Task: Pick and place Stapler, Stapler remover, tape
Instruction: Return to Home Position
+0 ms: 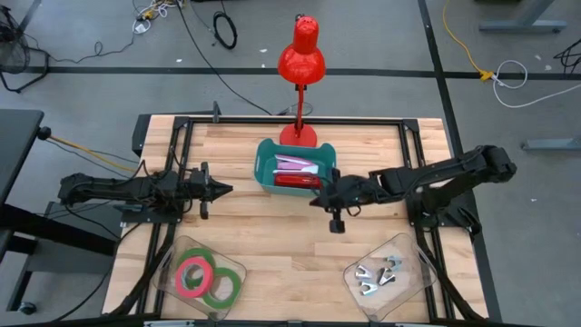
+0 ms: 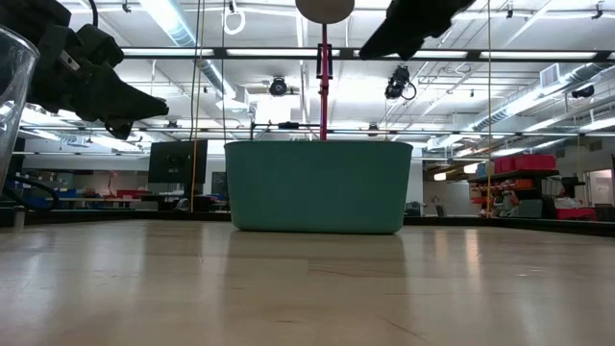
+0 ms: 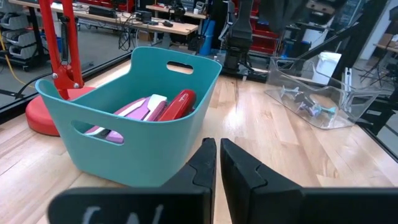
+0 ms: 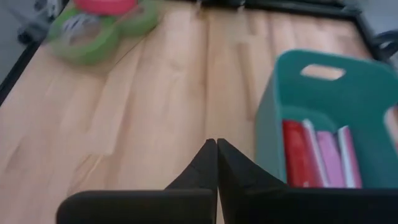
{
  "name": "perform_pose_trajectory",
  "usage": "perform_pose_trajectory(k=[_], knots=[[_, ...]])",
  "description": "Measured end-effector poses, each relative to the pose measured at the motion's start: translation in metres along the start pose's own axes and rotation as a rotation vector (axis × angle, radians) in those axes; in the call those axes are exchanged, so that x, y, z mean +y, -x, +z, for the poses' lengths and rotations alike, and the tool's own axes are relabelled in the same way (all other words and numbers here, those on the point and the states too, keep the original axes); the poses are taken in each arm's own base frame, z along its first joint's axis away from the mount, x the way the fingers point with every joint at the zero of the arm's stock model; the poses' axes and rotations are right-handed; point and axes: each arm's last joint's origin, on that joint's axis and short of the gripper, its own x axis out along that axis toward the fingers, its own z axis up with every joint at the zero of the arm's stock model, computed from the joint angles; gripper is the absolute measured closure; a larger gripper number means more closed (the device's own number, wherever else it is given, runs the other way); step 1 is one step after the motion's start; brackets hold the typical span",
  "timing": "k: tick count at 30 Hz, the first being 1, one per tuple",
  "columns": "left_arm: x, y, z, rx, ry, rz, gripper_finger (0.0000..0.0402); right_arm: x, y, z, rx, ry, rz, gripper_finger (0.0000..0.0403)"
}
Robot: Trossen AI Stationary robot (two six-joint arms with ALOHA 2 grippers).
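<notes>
Shows left gripper (image 1: 225,190) and right gripper (image 1: 315,199) both pinched together either side of teal bin (image 1: 262,169) holding staplers (image 1: 295,173), tape rolls (image 1: 212,275) in left clear bin (image 1: 232,262), staple removers (image 1: 377,275) in right clear bin (image 1: 409,243).

Right hand (image 4: 216,144), fingers pressed together, over wooden table (image 4: 155,93). Beside it, teal bin (image 4: 267,118) holding red and pink staplers (image 4: 293,155). Blurred green tape rolls (image 4: 87,37) near table edge.
</notes>
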Motion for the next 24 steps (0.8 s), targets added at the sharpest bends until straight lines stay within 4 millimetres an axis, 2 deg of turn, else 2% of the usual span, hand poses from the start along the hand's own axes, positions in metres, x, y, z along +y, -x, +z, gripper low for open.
perform_pose_trajectory(k=[9, 14, 21, 24], knots=[[0.000, 0.000, 0.000, 0.000, 0.000, 0.000, 0.0374, -0.022, -0.002, 0.012, -0.117, 0.032, -0.056, 0.0401], [0.000, 0.000, 0.000, 0.000, 0.000, 0.000, 0.0374, -0.030, 0.004, 0.015, -0.156, 0.041, -0.083, 0.0401], [0.000, 0.000, 0.000, -0.001, 0.000, 0.000, 0.0374, -0.037, 0.011, 0.003, -0.242, 0.028, -0.114, 0.0401], [0.000, 0.000, 0.000, -0.001, 0.000, 0.000, 0.0374, -0.038, 0.017, -0.009, -0.248, 0.024, -0.120, 0.0401]])
